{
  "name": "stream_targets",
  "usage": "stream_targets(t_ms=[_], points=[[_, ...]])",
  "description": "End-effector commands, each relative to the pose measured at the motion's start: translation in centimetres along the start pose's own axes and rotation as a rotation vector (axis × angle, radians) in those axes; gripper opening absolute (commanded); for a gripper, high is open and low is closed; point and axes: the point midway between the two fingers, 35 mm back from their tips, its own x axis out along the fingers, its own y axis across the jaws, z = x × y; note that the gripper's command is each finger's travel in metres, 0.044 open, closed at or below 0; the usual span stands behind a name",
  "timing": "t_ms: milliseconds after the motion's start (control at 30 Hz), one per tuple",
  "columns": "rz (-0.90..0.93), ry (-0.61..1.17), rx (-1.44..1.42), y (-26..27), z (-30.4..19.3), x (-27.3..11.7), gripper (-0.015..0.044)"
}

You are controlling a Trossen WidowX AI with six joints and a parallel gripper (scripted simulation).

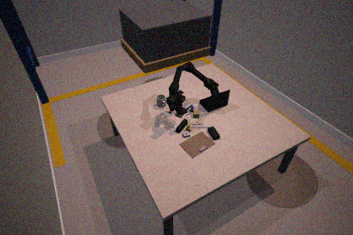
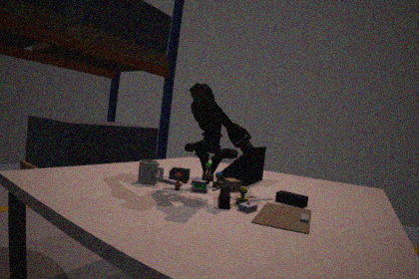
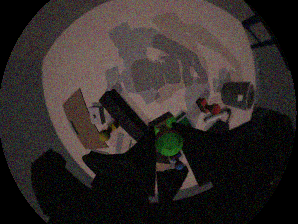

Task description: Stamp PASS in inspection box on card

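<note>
My gripper point(image 1: 181, 113) point(image 2: 209, 172) point(image 3: 162, 127) is shut on a green-handled stamp point(image 2: 209, 163) point(image 3: 170, 144), its round green knob showing between the fingers. The stamp is upright, low over the table. A small case with a green top point(image 2: 200, 185) is close by the stamp; whether they touch is unclear, as the fingers and knob hide the stamp's base in the wrist view. A pale patch with small marks point(image 1: 197, 122), perhaps the card, lies in front of the gripper in the top view. The box and any print cannot be made out.
A grey mug point(image 2: 149, 172) point(image 3: 237, 95), a red-handled stamp point(image 2: 177, 184), a yellow-handled stamp point(image 2: 242, 192), a black bar point(image 3: 122, 115), a tan block point(image 2: 231, 183), a black block point(image 1: 213, 133) and a brown board point(image 1: 193, 148) point(image 2: 279, 218) stand or lie around the arm.
</note>
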Motion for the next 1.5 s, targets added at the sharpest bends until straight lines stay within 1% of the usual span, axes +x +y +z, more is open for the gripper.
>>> stream_targets(t_ms=[0, 300, 1000, 1467], points=[[0.007, -0.006, 0.008, 0.0, 0.2, -0.5, 0.0], [0.007, -0.006, 0.008, -0.6, -0.2, -0.8, 0.0], [0.003, -0.002, 0.004, -7.1, -6.7, -0.6, 0.0], [0.003, -0.003, 0.005, -7.1, -6.8, -0.1, 0.0]])
